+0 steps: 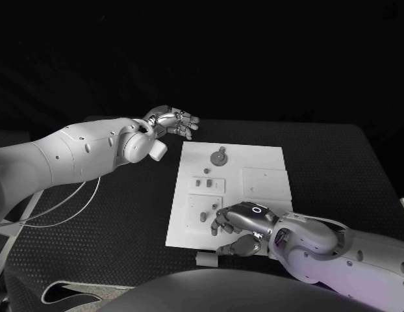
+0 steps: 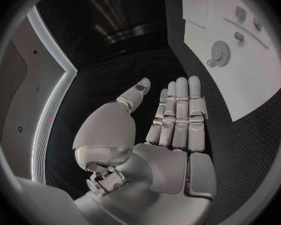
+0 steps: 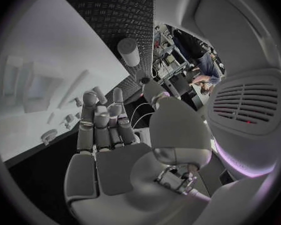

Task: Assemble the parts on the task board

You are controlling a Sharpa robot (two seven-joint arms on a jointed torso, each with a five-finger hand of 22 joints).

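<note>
While the white task board (image 1: 258,195) lies flat in the middle of the black table (image 1: 352,156), the robot's two hands sit at opposite ends of it; the left hand (image 1: 171,121) hovers above the table just off the board's far left corner, away from every part; seen from the left wrist, its fingers (image 2: 181,110) stretch out straight and side by side with the thumb angled away, and nothing lies in the palm; the right hand (image 1: 241,227) hangs over the board's near edge, fingers slightly bent and apart, and the right wrist view shows its palm bare, so it holds nothing either; on the board, a round gear-shaped part (image 1: 219,158) rests near the far end; closer in, a few small parts (image 1: 204,184) stand in a cluster along the board's left half, and another small piece (image 1: 202,214) lies just beside the right hand's fingertips, though whether they touch cannot be told; a small pale cylinder (image 1: 205,259) lies on its side on the table just off the board's near edge, beside the right hand.
</note>
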